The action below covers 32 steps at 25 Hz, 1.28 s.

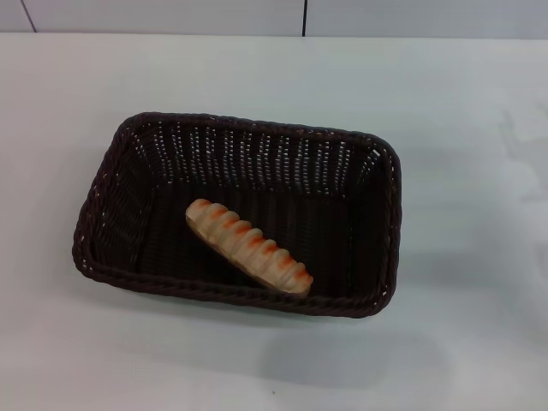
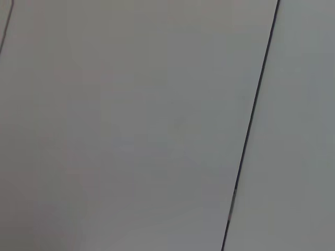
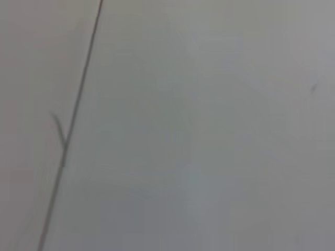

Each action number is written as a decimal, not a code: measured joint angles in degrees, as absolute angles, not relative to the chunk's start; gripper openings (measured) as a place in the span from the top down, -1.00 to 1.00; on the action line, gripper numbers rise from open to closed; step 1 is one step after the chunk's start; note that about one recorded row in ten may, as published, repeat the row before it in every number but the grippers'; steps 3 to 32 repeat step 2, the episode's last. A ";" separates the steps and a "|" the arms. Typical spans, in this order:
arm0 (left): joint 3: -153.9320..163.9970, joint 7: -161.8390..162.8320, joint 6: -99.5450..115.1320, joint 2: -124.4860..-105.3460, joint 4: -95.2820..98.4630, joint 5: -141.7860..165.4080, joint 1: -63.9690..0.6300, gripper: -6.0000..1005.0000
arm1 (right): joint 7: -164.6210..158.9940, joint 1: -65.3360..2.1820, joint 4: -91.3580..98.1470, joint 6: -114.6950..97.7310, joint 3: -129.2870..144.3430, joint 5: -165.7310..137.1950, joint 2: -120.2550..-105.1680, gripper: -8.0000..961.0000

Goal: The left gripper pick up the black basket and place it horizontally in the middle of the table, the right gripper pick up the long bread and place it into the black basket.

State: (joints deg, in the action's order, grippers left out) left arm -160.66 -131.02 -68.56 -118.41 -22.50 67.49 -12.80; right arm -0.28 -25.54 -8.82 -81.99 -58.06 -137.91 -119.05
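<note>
The black basket [image 1: 111,184] lies horizontally in the middle of the white table [image 1: 462,128] in the head view. The long bread [image 1: 248,247] lies inside it on the basket floor, slanted, toward the front wall. Neither gripper shows in any view. The left wrist view and the right wrist view show only plain pale panels with a thin dark seam.
A grey wall with dark vertical seams [image 1: 304,17] runs along the table's far edge. Bare white tabletop surrounds the basket on all sides.
</note>
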 joint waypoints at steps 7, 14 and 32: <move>-160.90 -131.73 -68.56 -118.44 -22.05 67.50 -12.82 -0.20 | 0.55 -25.61 -8.87 -82.21 -59.31 -137.90 -119.04 -0.28; -160.90 -131.73 -68.56 -118.44 -22.05 67.50 -12.82 -0.20 | 0.55 -25.61 -8.87 -82.21 -59.31 -137.90 -119.04 -0.28; -160.90 -131.73 -68.56 -118.44 -22.05 67.50 -12.82 -0.20 | 0.55 -25.61 -8.87 -82.21 -59.31 -137.90 -119.04 -0.28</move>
